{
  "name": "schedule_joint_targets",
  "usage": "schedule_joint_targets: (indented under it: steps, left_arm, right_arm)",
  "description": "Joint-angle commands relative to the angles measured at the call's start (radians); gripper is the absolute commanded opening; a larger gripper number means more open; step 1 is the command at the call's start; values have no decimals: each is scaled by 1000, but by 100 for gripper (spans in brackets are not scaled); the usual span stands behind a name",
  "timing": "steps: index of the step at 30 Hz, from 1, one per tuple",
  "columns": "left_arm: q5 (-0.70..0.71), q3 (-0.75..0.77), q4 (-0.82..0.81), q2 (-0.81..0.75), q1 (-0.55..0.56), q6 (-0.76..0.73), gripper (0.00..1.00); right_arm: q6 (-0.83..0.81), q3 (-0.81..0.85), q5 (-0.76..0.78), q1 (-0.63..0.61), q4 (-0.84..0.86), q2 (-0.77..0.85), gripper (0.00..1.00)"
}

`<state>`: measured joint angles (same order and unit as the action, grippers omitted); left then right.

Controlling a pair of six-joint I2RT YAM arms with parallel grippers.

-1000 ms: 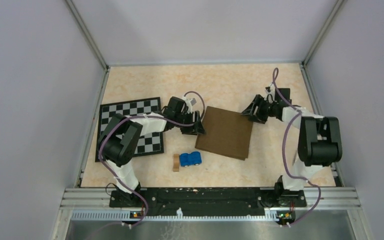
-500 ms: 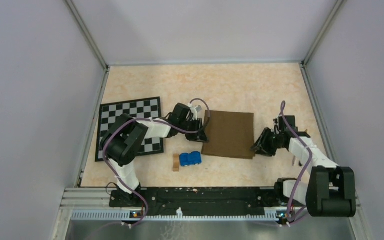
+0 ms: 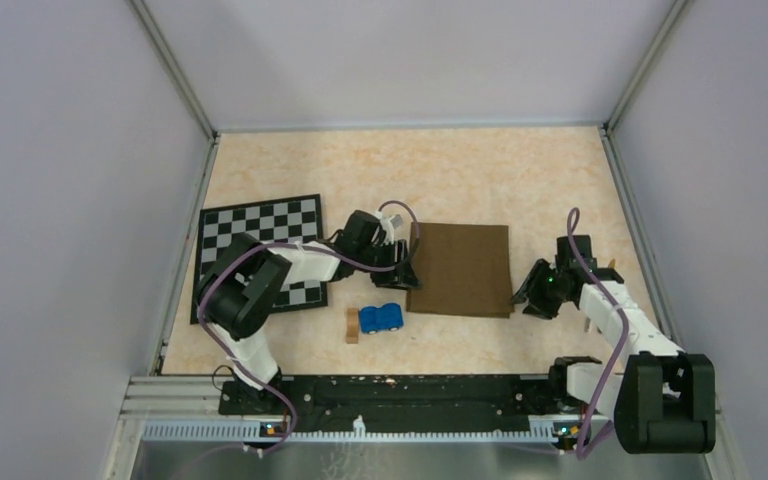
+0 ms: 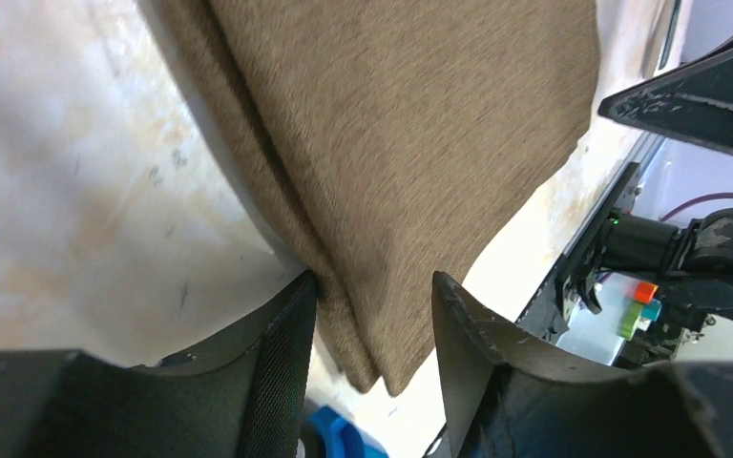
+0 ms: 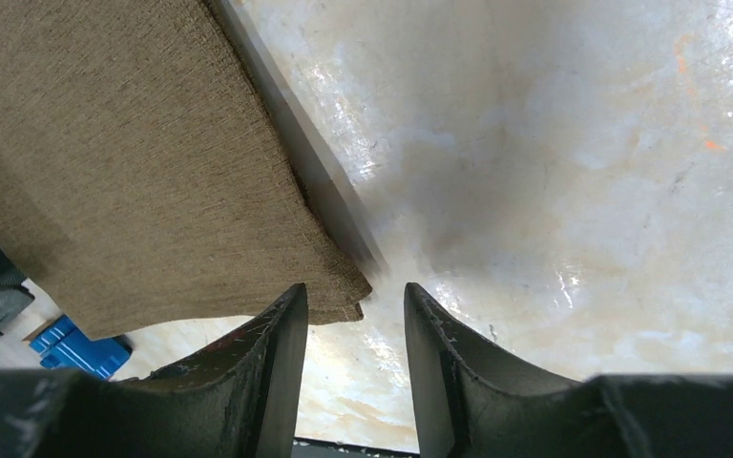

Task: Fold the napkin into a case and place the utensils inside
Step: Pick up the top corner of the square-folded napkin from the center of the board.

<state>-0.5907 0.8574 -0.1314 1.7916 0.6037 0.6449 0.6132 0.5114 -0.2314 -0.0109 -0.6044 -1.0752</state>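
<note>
- While the napkin point(image 3: 465, 270) lies flat on the table point(image 3: 440, 170), folded to a brown rectangle, an arm reaches in from either side;
- left gripper point(image 4: 373, 279) sits at the left edge, toward the near corner; jaws apart; a layered corner of cloth lies in the gap, with one finger point(image 4: 282, 353) touching its edge;
- right gripper point(image 5: 354, 286) is at the near right corner; jaws apart; the corner's tip lies just at the mouth of the gap, nearer one finger point(image 5: 277, 363); nothing is pinched;
- blue toy car and wooden block point(image 3: 352, 325) sit side by side near the near left corner; checkered mat point(image 3: 260, 225) lies further left, partly under the left arm.
</note>
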Motion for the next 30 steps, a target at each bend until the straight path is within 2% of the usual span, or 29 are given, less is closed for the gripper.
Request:
schedule_joint_targets:
  steps: [1, 8, 16, 23, 30]
  left_arm:
    - [42, -53, 81, -53, 9, -37, 54]
    - [57, -93, 82, -67, 30, -28, 40]
    - [65, -135, 81, -98, 33, -24, 42]
    - [61, -141, 81, -116, 35, -22, 42]
    - [57, -147, 73, -108, 37, -19, 42]
  right_arm:
    - [19, 25, 20, -9, 25, -9, 42]
    - [12, 14, -11, -8, 61, -43, 35]
    - [10, 3, -36, -8, 73, -31, 33]
    - [7, 3, -58, -10, 78, -65, 36]
    - [13, -9, -74, -10, 87, -55, 33]
